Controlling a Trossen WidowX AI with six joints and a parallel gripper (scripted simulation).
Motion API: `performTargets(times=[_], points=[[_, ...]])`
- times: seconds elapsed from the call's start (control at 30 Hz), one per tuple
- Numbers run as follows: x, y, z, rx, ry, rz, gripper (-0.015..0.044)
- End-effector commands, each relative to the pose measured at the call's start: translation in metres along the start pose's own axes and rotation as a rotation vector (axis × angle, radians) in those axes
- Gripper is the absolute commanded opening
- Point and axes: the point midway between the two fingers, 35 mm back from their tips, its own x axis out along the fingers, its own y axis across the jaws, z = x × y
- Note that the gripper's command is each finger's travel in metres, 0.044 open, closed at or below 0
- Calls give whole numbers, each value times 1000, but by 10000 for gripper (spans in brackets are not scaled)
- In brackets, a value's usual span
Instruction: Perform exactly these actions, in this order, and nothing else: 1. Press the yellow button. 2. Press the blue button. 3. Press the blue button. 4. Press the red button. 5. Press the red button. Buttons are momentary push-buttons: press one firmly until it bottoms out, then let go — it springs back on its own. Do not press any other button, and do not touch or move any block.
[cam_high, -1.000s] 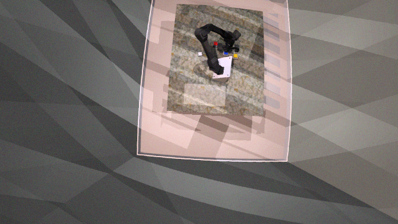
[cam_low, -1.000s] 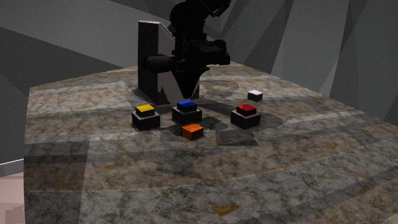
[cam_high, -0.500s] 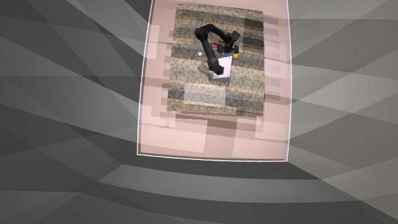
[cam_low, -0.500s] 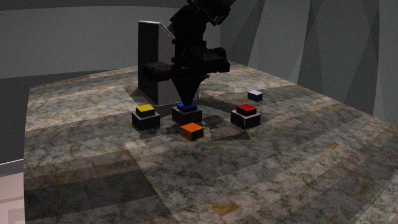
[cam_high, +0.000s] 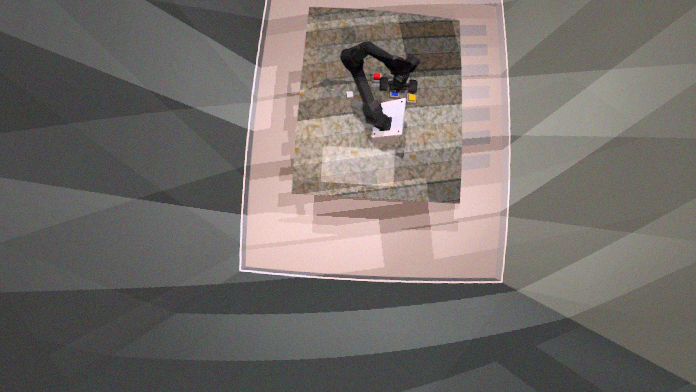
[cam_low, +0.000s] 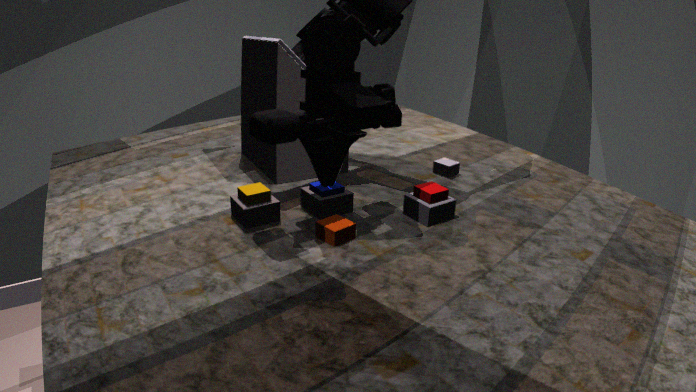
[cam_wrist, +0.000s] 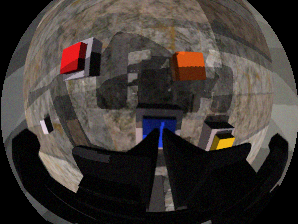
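Observation:
My gripper (cam_low: 328, 185) (cam_wrist: 160, 132) is shut and empty, pointing down with its tips on the cap of the blue button (cam_high: 395, 94) (cam_low: 320, 189) (cam_wrist: 151, 129). The blue cap sits low in its grey housing, lower than the other two caps, so it looks pressed down. The yellow button (cam_high: 412, 97) (cam_low: 254, 192) (cam_wrist: 223, 143) stands to one side with its cap raised. The red button (cam_high: 377, 76) (cam_low: 431, 192) (cam_wrist: 73, 58) stands on the other side, its cap raised too. The fingertips are hidden under the arm in the top view.
An orange block (cam_low: 338, 231) (cam_wrist: 189, 65) lies close to the blue button. A small white block (cam_high: 349, 94) (cam_low: 446, 166) (cam_wrist: 46, 125) lies beyond the red button in the exterior view. A tall pale wedge (cam_high: 396, 119) (cam_low: 259, 100) stands behind the blue button, by the arm.

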Motion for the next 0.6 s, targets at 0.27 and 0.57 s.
performTargets(times=[0.27, 0.57], points=[[-32, 0, -1, 8, 5, 4, 20], [-19, 0, -1, 8, 4, 4, 20]])
